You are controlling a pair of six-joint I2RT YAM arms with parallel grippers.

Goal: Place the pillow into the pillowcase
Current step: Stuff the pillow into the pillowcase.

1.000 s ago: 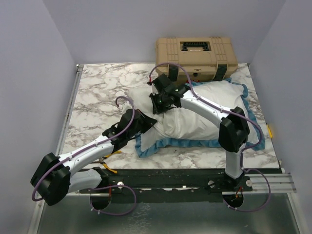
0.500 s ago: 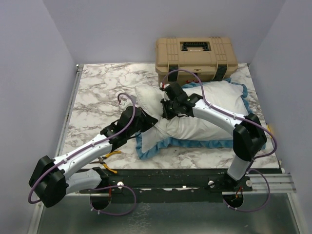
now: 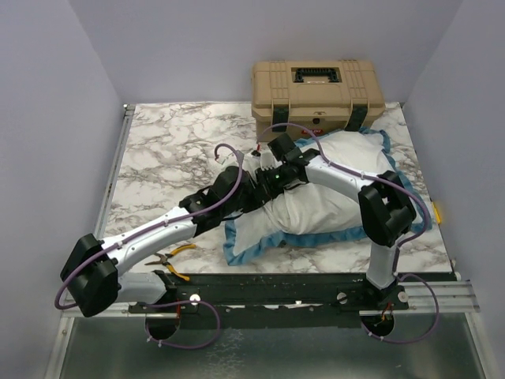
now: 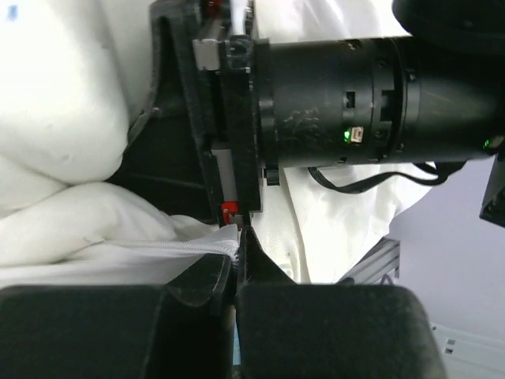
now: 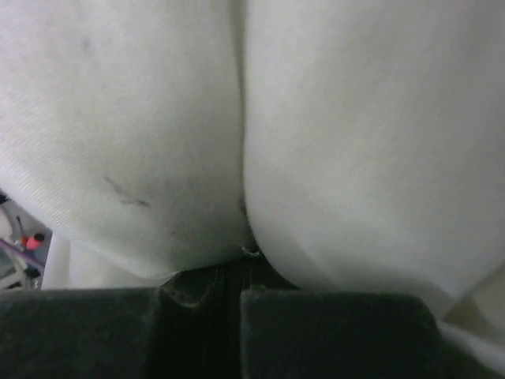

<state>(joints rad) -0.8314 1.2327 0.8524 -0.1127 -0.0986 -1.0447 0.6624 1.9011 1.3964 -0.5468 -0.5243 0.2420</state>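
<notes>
Left pincer [image 4: 235, 264] is clamped tight on the zippered lip of the pillowcase [image 3: 251, 246], pinning the mouth, I'd say, so it can't slide. Right pincer [image 5: 241, 304] is closed too, nipping a fold of white cloth. That looks like the pillow [image 3: 327, 193], gripped to feed it in. Both meet at the bundle's left end, on the counter [image 3: 162, 150].

Soft matt cloth on smooth marble-look top
Pillow [image 3: 251, 158] & pillowcase [image 3: 260, 245]: matt white cloth, wrinkled; blue frill trim. Table [image 3: 173, 142]: smooth, slight sheen. Box [image 3: 316, 95], far edge: tan ribbed matt plastic. Arms [image 3: 150, 237]: white glossy plastic, blk matt joints.
</notes>
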